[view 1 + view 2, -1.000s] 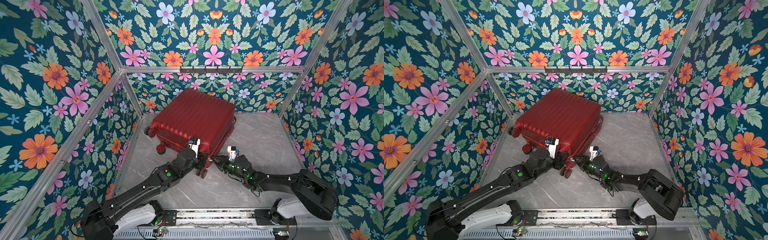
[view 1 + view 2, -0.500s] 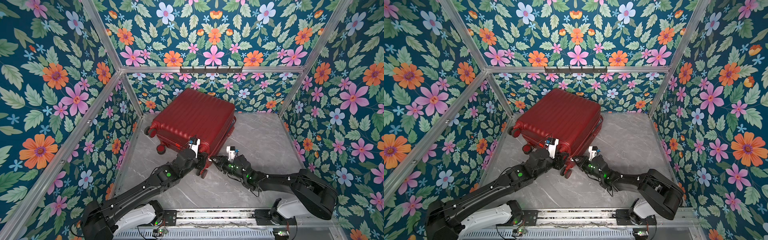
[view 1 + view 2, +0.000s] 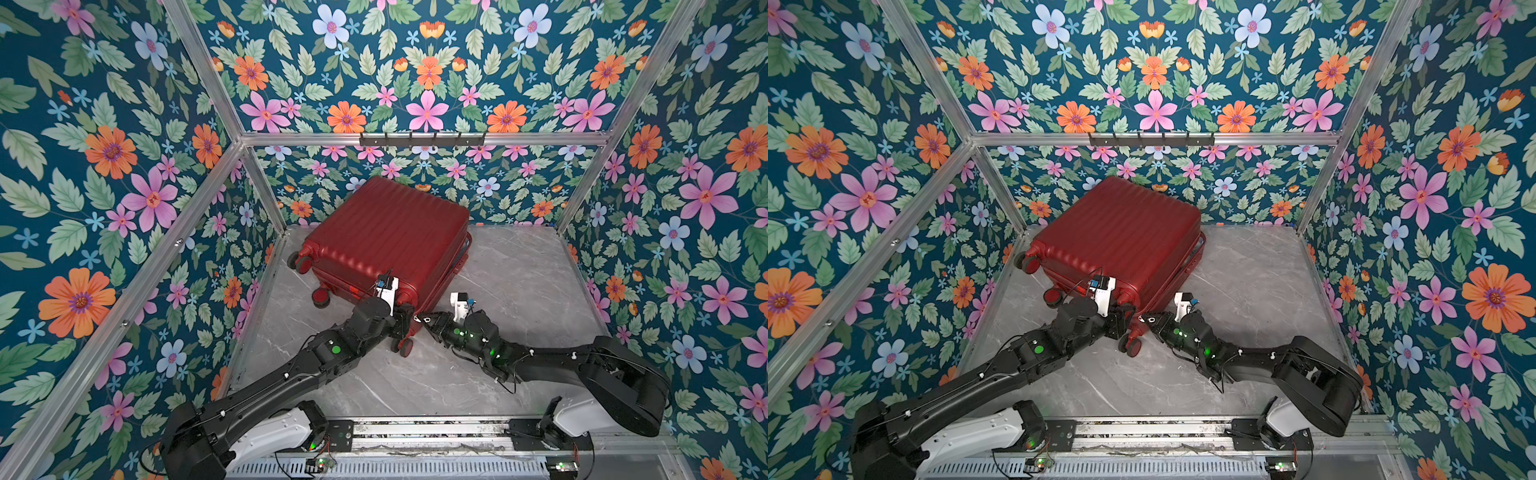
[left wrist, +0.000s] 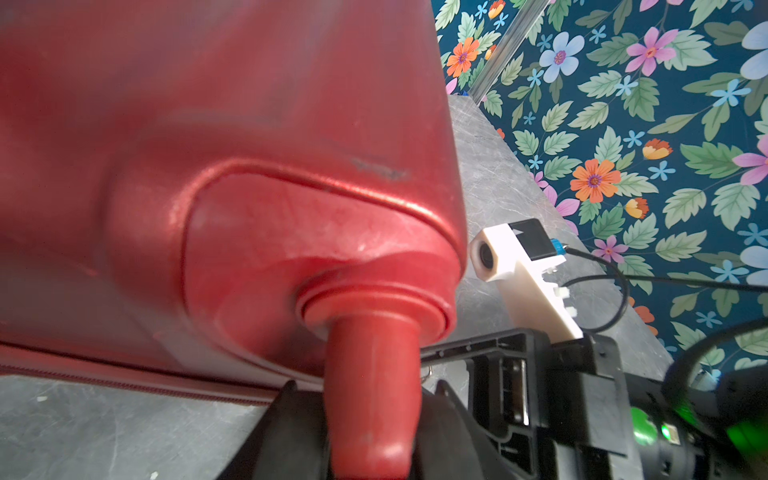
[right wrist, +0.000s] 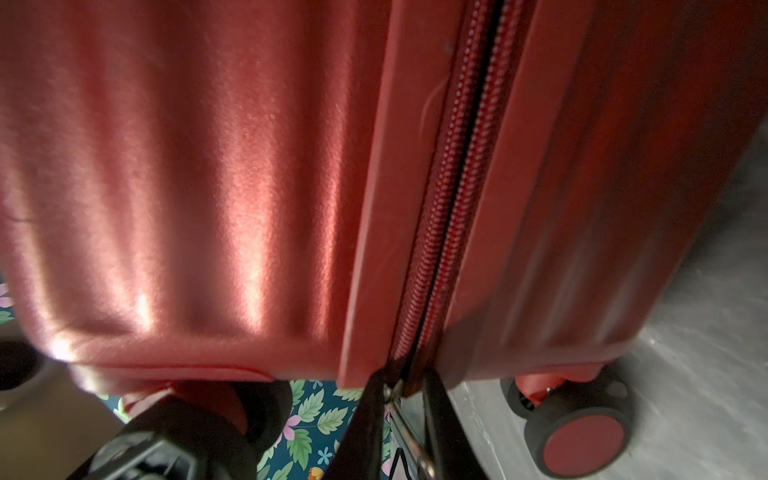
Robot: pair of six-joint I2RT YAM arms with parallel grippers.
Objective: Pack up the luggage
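While the luggage (image 3: 386,232) lies ribbed side up on the marble floor (image 3: 519,270) by the back wall, we see the left gripper (image 4: 365,388) clamped around its caster stem (image 4: 370,365) and the right gripper (image 5: 403,386) part open around the zipper pull (image 5: 411,436).

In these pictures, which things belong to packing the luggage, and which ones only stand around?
For the job:
- luggage, lying on its side
- its zipper
- zipper pull, between the right tool's part-open fingers
- wheel leg, gripped by the left tool

Only around:
- hook rail on the back wall
- marble table
- metal frame
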